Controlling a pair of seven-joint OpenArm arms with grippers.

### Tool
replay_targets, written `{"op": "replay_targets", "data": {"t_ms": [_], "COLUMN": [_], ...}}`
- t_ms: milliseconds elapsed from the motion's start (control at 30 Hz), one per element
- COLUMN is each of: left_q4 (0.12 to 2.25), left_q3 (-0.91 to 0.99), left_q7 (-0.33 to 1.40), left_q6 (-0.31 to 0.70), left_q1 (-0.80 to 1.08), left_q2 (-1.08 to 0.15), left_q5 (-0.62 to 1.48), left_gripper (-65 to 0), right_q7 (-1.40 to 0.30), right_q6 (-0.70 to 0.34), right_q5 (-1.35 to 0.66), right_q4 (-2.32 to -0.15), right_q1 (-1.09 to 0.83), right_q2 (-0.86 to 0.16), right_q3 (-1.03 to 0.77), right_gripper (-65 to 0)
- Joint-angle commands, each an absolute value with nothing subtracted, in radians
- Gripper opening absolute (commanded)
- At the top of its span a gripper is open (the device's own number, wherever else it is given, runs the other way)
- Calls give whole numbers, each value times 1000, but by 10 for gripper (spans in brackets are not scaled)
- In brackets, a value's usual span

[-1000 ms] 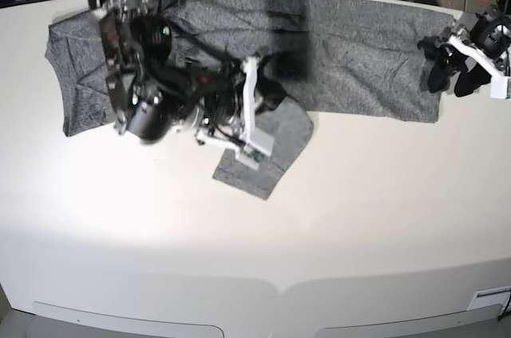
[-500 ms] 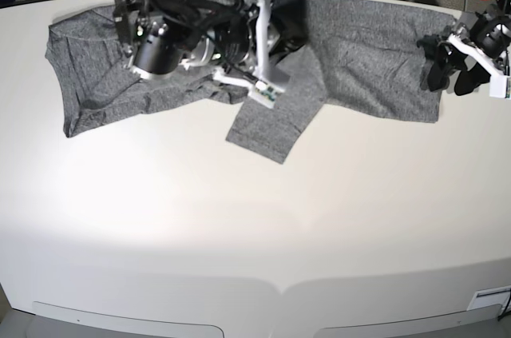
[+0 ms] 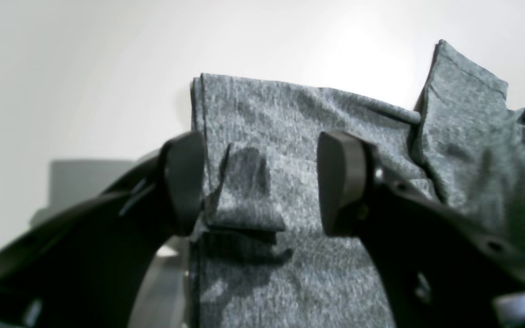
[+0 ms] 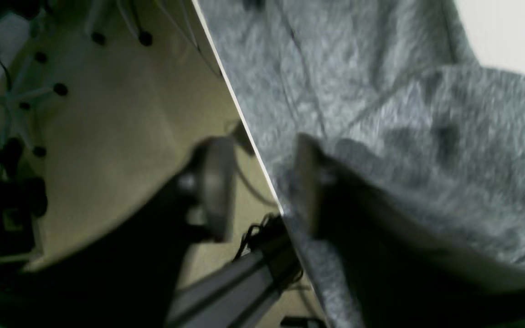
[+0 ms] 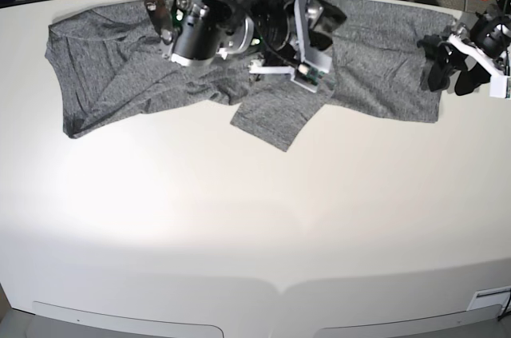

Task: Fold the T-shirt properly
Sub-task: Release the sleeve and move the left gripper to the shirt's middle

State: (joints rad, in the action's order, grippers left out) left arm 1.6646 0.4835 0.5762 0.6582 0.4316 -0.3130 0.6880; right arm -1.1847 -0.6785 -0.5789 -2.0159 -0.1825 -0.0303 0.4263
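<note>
The heather-grey T-shirt (image 5: 375, 58) lies spread along the far side of the white table (image 5: 255, 218), with one sleeve end (image 5: 275, 114) lying toward the middle. My right gripper (image 5: 322, 2) hovers at the far table edge; in the right wrist view the gripper (image 4: 262, 187) is open, one finger over the floor and the other over the T-shirt (image 4: 404, 114). My left gripper (image 5: 449, 70) sits at the shirt's right edge. In the left wrist view the gripper (image 3: 262, 182) stands open, its fingers either side of a small turned-up flap of the T-shirt (image 3: 290, 118).
Past the far table edge (image 4: 239, 114) lies a tan floor with cables and a chair base (image 4: 21, 95). The right arm's body (image 5: 207, 26) hangs over the shirt's middle. The table's front edge (image 5: 279, 286) curves near the camera.
My right arm swung from the table's middle to the far edge, dragging the sleeve back with it, and its gripper has gone from shut to open. The left arm has not moved.
</note>
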Motion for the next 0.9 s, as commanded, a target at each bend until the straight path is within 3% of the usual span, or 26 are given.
{"op": "replay_targets", "data": {"t_ms": [0, 233, 433, 500, 667, 867], "left_q4": [1680, 1680, 1689, 1704, 1760, 1763], "left_q3": [491, 491, 443, 386, 178, -59], "left_q7": [552, 544, 544, 543, 512, 500], "left_q6": [665, 665, 666, 666, 665, 513], "left_q1": [430, 429, 426, 426, 383, 263], "left_q2": [-327, -327, -327, -327, -321, -228], "left_q5": [707, 736, 804, 804, 703, 487], "left_gripper": [-268, -268, -296, -329, -333, -333], "right_q7": [-1159, -1144, -1140, -1123, -1092, -1092], "right_q6": [-681, -681, -657, -654, -650, -628], "right_q5": [-602, -590, -455, -448, -446, -481], "right_q4": [-2034, -2035, -2035, -2035, -2034, -1984], "right_q1": [-175, -137, -66, -50, -46, -54], "right_q2": [-25, -25, -45, -72, -174, -318], "right_q3": [426, 407, 250, 173, -43, -290], "right_gripper": [-319, -312, -312, -312, -312, -312]}}
